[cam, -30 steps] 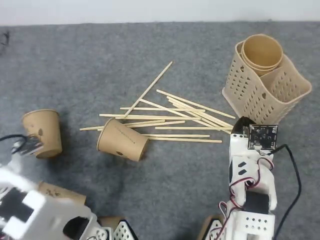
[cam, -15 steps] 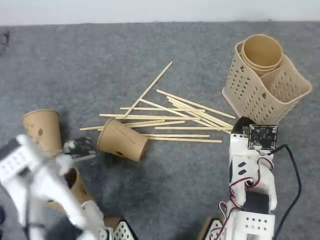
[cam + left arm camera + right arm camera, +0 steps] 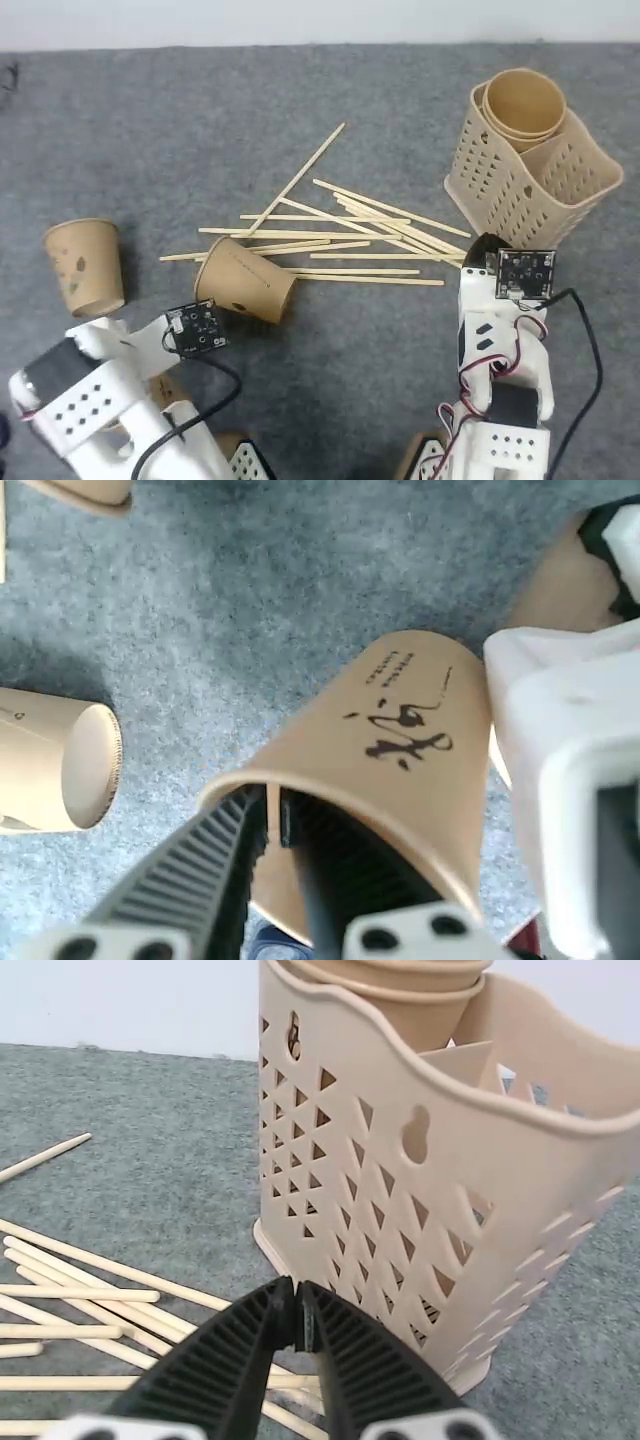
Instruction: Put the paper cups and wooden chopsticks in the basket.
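A: One paper cup (image 3: 400,740) sits in the left hand (image 3: 268,815), jaws closed on its rim, one inside, over the worktop (image 3: 250,610).
B: Wall judged thin, light, crushable: squeeze gently. Right hand (image 3: 297,1312) closed, empty, beside the basket (image 3: 400,1160); chopsticks (image 3: 340,240) stiff, slender, probably roll.

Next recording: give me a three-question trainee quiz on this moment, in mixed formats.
1. True or false: the right gripper, shut and empty, sits beside the beige perforated plastic basket.
2. Multiple choice: the left gripper grips the brown paper cup by its: A) rim B) base C) middle.
3. Fill in: one compartment of the basket holds stacked ___.
Key: 1 true; 2 A; 3 paper cups.
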